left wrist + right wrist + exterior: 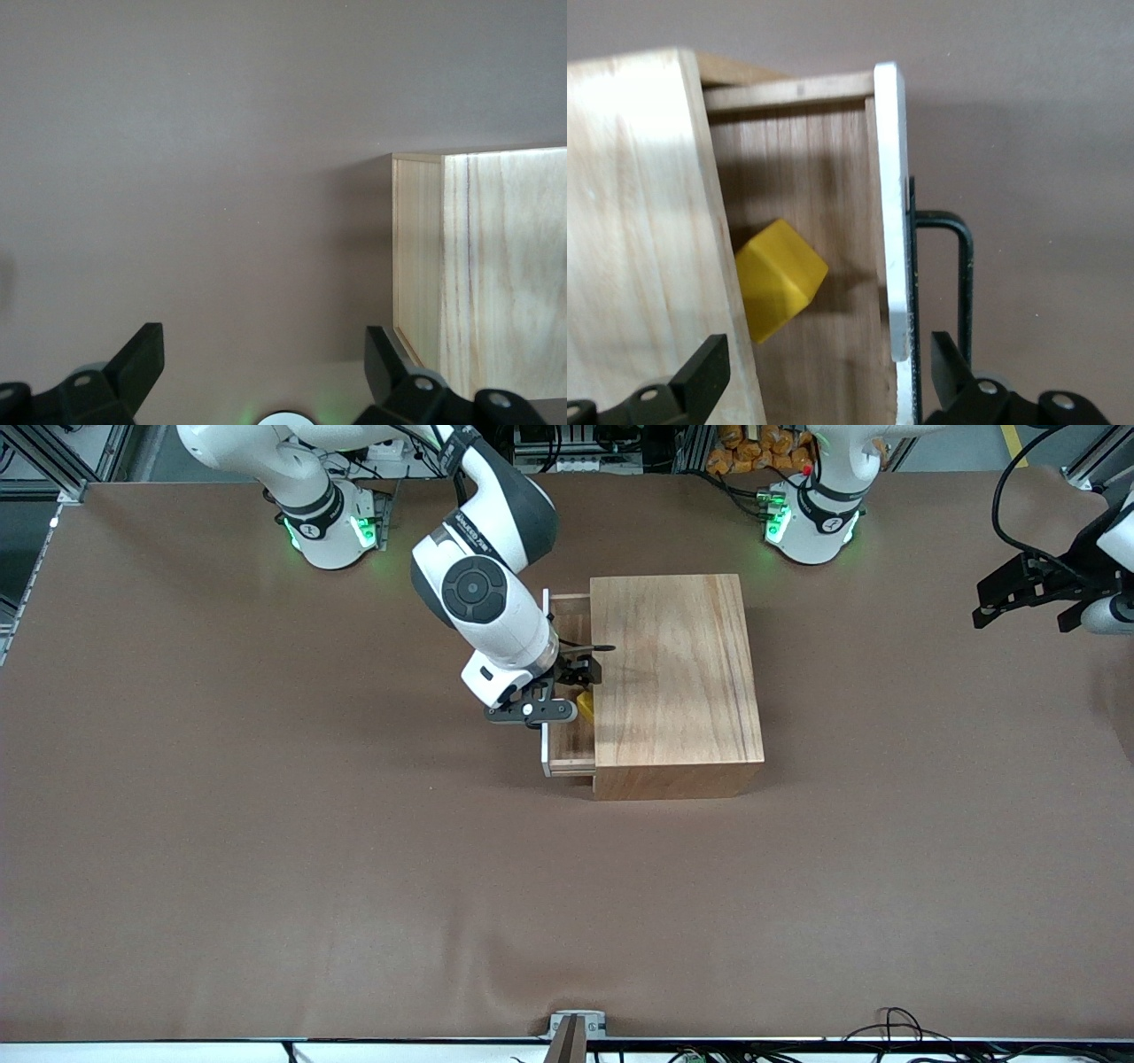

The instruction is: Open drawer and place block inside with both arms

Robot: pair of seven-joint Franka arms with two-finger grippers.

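The wooden box (673, 682) stands mid-table with its drawer (570, 751) pulled out toward the right arm's end. The yellow block (586, 708) lies tilted on the drawer floor, against the box's edge. My right gripper (578, 677) hangs open and empty just above the drawer. In the right wrist view, the block (778, 279) lies between the box top and the white front panel (890, 212), with the black handle (963, 266) outside; the right gripper (824, 372) is apart from the block. My left gripper (1032, 593) waits open, raised at the left arm's end of the table; the left wrist view shows it (264, 363) beside the box (483, 274).
The brown table cover (354, 850) spreads all round the box. The arms' green-lit bases (332, 527) stand at the table edge farthest from the front camera. A small metal bracket (576, 1027) sits at the nearest edge.
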